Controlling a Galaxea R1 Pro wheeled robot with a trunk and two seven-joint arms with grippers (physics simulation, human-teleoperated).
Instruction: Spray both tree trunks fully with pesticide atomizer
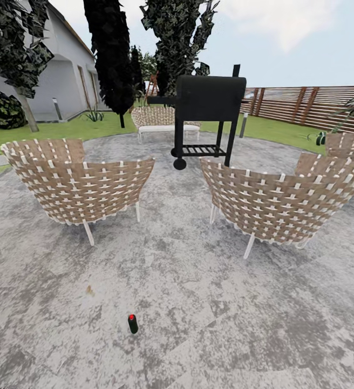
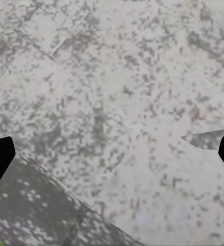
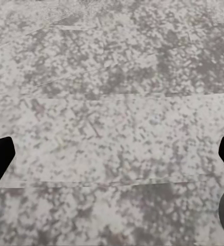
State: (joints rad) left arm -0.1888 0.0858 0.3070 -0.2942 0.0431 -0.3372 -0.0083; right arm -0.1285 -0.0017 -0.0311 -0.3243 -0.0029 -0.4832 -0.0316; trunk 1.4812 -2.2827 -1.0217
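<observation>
The pesticide atomizer (image 1: 133,323), dark with a red cap, lies on our grey paved patio (image 1: 209,324) at about 6 o'clock, well short of two woven chairs (image 1: 80,183). Beyond them at 12 o'clock stands a black grill (image 1: 206,108). Both our jaws are spread wide, holding nothing, over bare paving.
</observation>
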